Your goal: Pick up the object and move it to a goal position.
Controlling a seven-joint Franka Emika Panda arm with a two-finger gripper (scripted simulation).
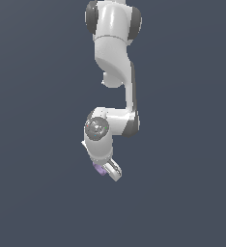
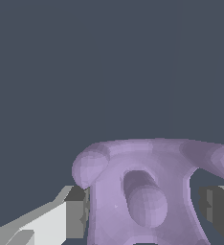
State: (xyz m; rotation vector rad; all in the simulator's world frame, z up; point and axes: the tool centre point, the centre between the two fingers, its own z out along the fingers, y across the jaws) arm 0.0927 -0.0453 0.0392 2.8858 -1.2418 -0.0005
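Between the fingers, seen close in the wrist view: a pale purple knobbly piece, rounded prongs spreading to both sides, a stubby peg in its central hollow. One grey pad touching its flank, the other pad just beside the opposite flank with a thin gap showing. Against a plain dark grey backdrop in the exterior view: white arm hanging from above, wrist tilted, gripper clamped on the purple piece at its tip.
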